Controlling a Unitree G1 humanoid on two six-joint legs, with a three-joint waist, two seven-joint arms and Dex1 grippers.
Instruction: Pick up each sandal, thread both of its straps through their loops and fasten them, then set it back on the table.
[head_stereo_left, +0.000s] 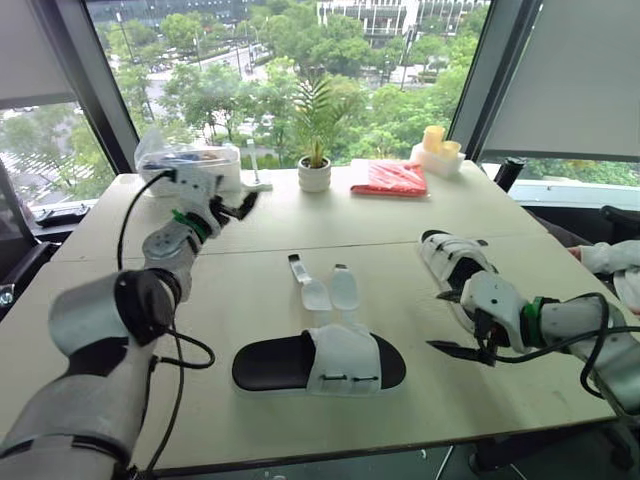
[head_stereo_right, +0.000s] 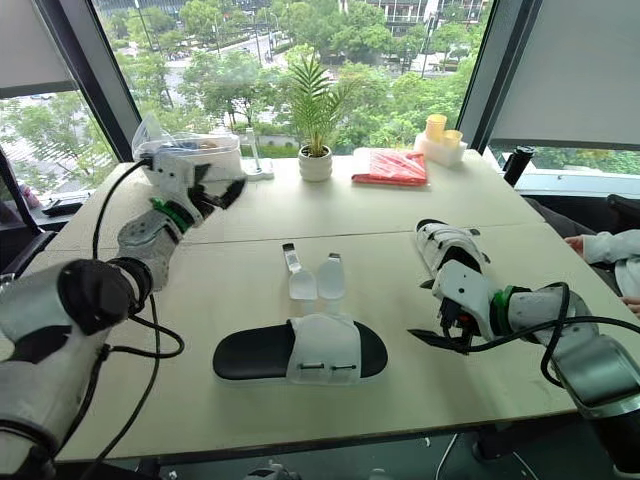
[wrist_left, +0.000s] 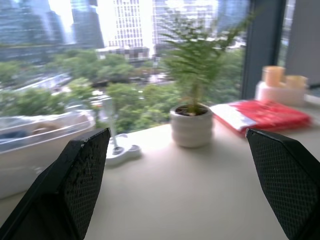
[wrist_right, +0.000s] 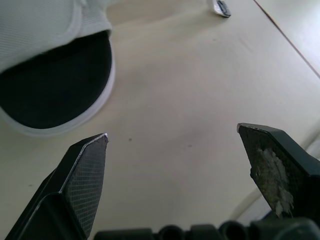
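Observation:
A black-soled sandal (head_stereo_left: 270, 365) with a white upper lies in the middle of the table (head_stereo_left: 240, 300). Its two white straps (head_stereo_left: 330, 290) lie loose and spread toward the far side. A second sandal (head_stereo_left: 452, 258), also black and white, lies at the right. Just in front of that one, my right gripper (head_stereo_left: 444, 321) is low over the table and open, pointing at the middle sandal's end (wrist_right: 50, 90). Nothing is between its fingers (wrist_right: 80, 170). My left gripper (head_stereo_left: 240, 205) is raised at the far left, open and empty, facing the potted plant (wrist_left: 192, 125).
Along the window edge stand a clear plastic tub (head_stereo_left: 190, 160), a small white stand (head_stereo_left: 256, 183), the potted plant (head_stereo_left: 314, 172), a red packet (head_stereo_left: 390, 178) and a white box with yellow cups (head_stereo_left: 437, 152). A person's sleeve (head_stereo_left: 612, 257) shows at the right edge.

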